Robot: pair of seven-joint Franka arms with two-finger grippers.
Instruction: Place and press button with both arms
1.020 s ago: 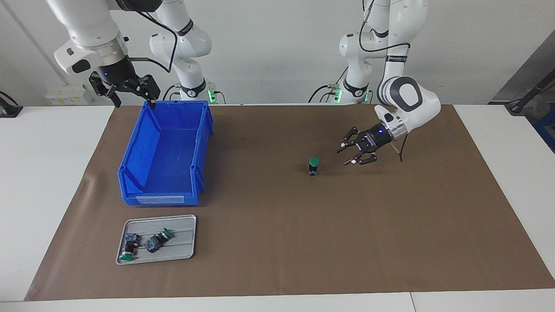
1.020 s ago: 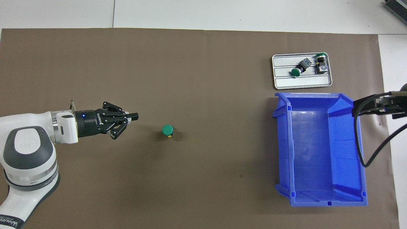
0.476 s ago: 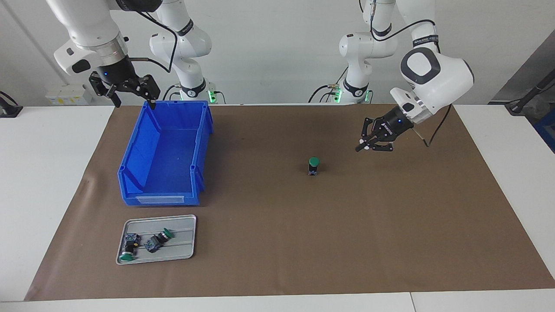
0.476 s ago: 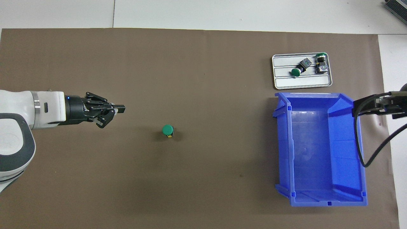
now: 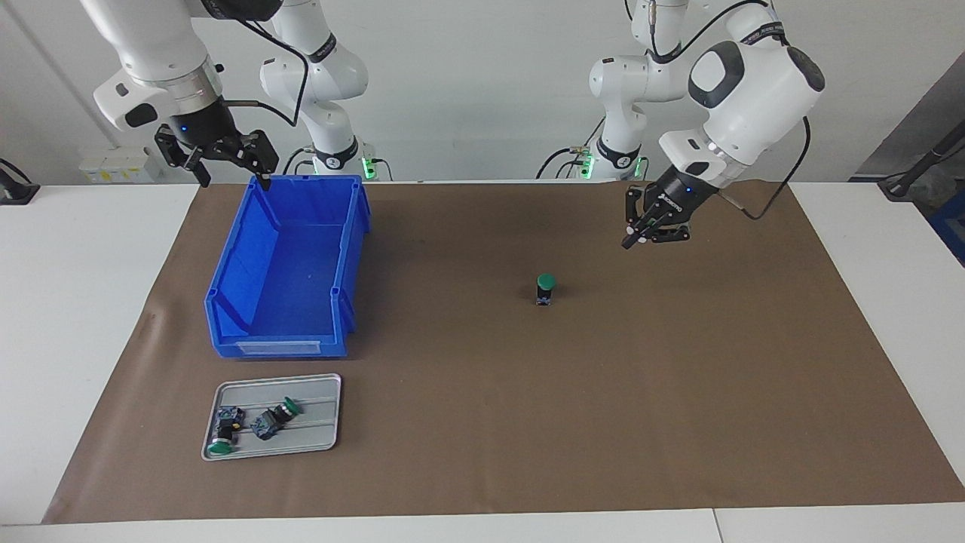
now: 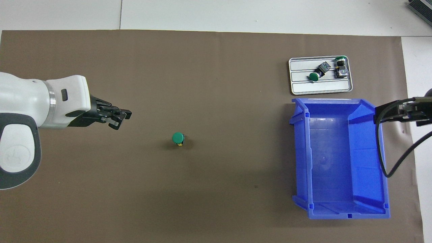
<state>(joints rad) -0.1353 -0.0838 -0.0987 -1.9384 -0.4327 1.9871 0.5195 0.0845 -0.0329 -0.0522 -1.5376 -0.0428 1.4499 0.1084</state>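
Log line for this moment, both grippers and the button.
left gripper: shut, empty, over mat | right gripper: open, over blue bin's rim | button: upright on mat, untouched

No legible text, label or number appears; small white lettering on the left gripper (image 5: 632,238) is unreadable

A blue bin (image 5: 283,271) sits open on my brown mat (image 5: 641,392); just beside it, farther from me, a metal tray (image 5: 320,434).

Green-capped button (image 5: 545,289) upright on brown mat (image 5: 678,392), mid-table.
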